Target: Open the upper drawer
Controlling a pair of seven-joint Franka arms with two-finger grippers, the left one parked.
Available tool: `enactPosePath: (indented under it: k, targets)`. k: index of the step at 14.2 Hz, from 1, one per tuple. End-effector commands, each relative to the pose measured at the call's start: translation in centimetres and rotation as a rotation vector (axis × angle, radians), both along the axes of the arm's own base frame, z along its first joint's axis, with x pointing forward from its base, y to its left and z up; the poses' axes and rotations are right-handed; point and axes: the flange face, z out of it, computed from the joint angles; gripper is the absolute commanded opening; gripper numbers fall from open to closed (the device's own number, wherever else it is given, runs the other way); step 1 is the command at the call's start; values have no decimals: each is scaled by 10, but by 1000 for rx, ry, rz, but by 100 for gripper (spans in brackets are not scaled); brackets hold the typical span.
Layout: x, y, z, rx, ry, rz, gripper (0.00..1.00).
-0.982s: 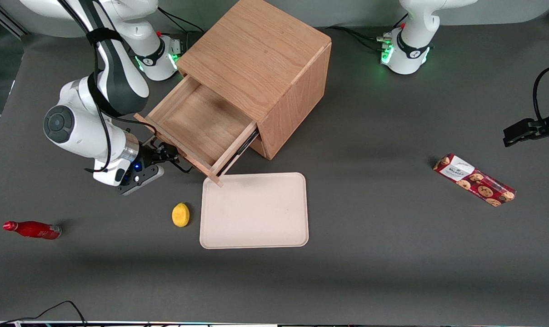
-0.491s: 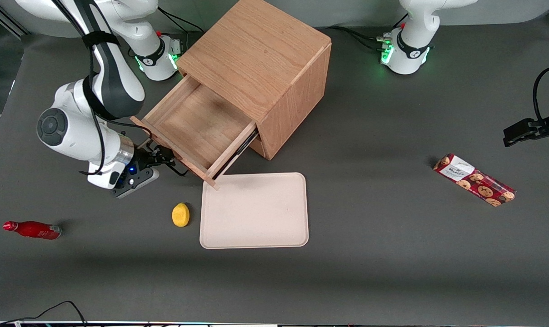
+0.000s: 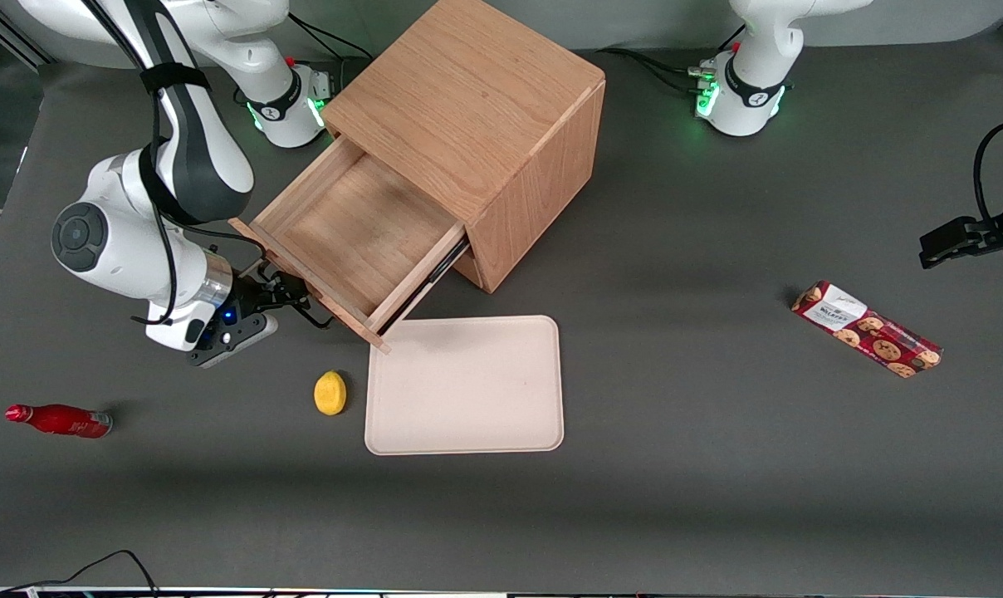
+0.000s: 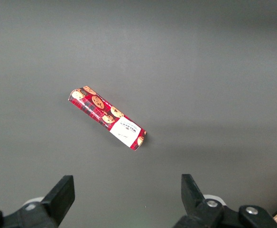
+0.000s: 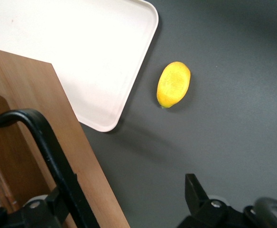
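Observation:
The light-oak cabinet point(image 3: 477, 100) has its upper drawer point(image 3: 344, 228) pulled well out, its wooden tray bare inside. My right gripper point(image 3: 290, 295) is in front of the drawer's front panel, at its thin black bar handle point(image 3: 309, 314). In the right wrist view the handle point(image 5: 43, 137) runs across the wooden drawer front point(image 5: 29, 85) and lies against one finger point(image 5: 58, 204). The other finger point(image 5: 195, 192) stands well apart over the grey table. The gripper point(image 5: 126, 194) is open, with the handle bar just inside its span. The bottom drawer is hidden under the upper one.
A cream tray point(image 3: 464, 386) lies just nearer the front camera than the drawer's corner, and shows in the right wrist view point(image 5: 81, 47). A lemon point(image 3: 330, 392) point(image 5: 173, 84) lies beside it. A red bottle point(image 3: 57, 419) lies toward the working arm's end, a cookie box point(image 3: 867, 328) point(image 4: 107, 116) toward the parked arm's.
The upper drawer has slid farther out of the cabinet. My gripper and wrist have moved with its handle, away from the cabinet toward the working arm's end.

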Motion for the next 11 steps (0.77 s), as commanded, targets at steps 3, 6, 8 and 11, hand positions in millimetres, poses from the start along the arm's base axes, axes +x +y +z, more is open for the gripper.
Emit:
enactPosePath:
  k: [3,6,8,11]
  targets:
    - [14,-6,16,-8,-31,12,100]
    - [18,-10,17,-9,-36,4,100]
    - [21,-10,15,-21,-35,13,100]
    - [24,-17,15,-27,-40,9,100]
